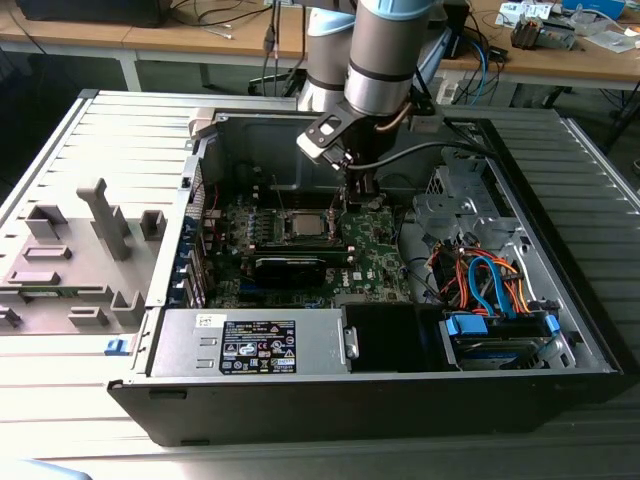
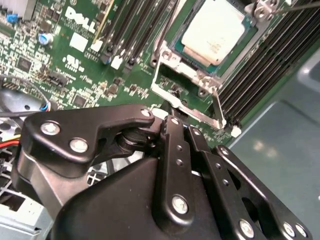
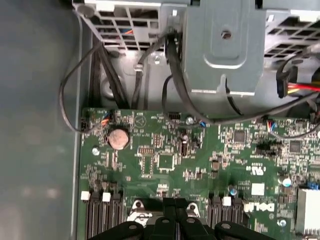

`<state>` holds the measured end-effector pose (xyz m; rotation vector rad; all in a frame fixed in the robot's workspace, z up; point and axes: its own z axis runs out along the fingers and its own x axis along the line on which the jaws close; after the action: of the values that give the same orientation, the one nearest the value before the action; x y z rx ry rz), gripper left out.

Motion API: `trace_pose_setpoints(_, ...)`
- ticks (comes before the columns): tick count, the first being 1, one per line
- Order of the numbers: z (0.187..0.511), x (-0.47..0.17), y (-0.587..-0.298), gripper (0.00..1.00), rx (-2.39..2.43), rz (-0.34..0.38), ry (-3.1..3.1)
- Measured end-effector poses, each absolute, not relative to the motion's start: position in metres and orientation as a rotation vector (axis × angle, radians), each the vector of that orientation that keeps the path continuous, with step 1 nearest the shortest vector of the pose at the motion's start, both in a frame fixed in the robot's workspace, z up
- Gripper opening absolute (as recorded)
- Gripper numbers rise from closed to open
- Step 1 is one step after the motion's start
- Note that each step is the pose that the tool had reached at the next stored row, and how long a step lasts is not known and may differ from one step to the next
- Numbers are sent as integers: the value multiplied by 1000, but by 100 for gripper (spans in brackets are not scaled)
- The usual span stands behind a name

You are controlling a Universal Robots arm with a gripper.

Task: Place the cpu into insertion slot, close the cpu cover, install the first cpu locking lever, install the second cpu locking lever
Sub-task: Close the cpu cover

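one robot arm (image 1: pixel 385 60) is seen extending down from the upper middle of the exterior view into one open computer case (image 1: pixel 330 405), which is laid on its side. one gripper (image 2: pixel 170 116) is carried over the green motherboard (image 3: pixel 165 160); in the first wrist view its fingers (image 3: pixel 169 212) are seen drawn together with no gap between them, and nothing is seen held. one cpu (image 2: pixel 215 29), with a pale metal top, is seated flat in the one insertion slot (image 2: pixel 192 72), near the centre of the motherboard in the exterior view. one cpu cover (image 2: pixel 202 112) is found swung open, away from the cpu, its window showing bare motherboard; the gripper's tip is placed just beside the cpu cover's outer edge, and whether they touch cannot be told. long black memory slots (image 2: pixel 270 55) are laid in two groups, one on either side of the insertion slot; their number cannot be counted. one coin cell (image 3: pixel 118 138) is set on the motherboard, one black card (image 1: pixel 290 265) is fitted just below the insertion slot in the exterior view, and one labelled power supply (image 1: pixel 250 345) is fixed along the case's lower edge. one bundle of orange and blue cables (image 1: pixel 480 275) is gathered at the exterior view's right. the case is rested on a grey ribbed surface (image 1: pixel 60 420), with one grey moulded tray (image 1: pixel 70 260) at the exterior view's left. wooden desks (image 1: pixel 150 40) strewn with cables are seen along the top of the frame
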<state>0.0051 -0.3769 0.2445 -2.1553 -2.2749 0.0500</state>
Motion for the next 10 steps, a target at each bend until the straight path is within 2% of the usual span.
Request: trace_pose_setpoints(10,244,-14,-377,11,-2155,50,-2275)
